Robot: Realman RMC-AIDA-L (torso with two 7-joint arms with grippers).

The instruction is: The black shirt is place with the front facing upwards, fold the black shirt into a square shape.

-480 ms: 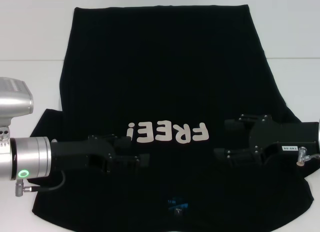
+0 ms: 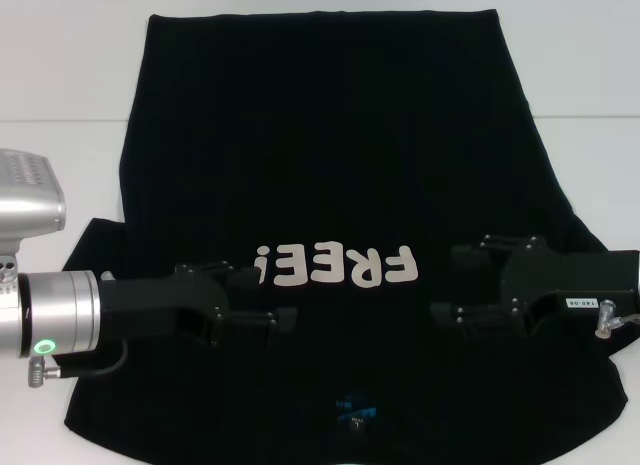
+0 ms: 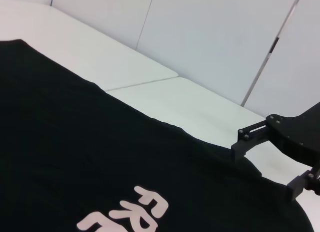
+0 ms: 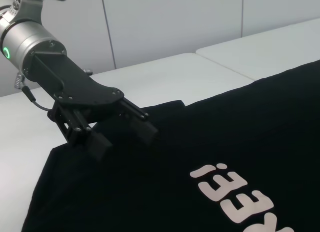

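Black shirt (image 2: pixel 330 175): flat on white table (image 2: pixel 60 165), front up, "FREE!" lettering (image 2: pixel 335 267) readable, collar nearest the robot; unfolded.
Left gripper (image 2: pixel 275 320): over left chest, near lettering, fingers spread wide.
Right gripper (image 2: pixel 450 285): over right chest, fingers wide. Both inward-facing, prob. staged for symmetric sleeve/side pinch.

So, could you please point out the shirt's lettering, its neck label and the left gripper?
Lettering (image 2: pixel 335 266), head view, middle of "FREE!".
Neck label (image 2: pixel 357 417), head view, blue patch.
Left gripper (image 4: pixel 125 127), right wrist view, between its open fingertips.
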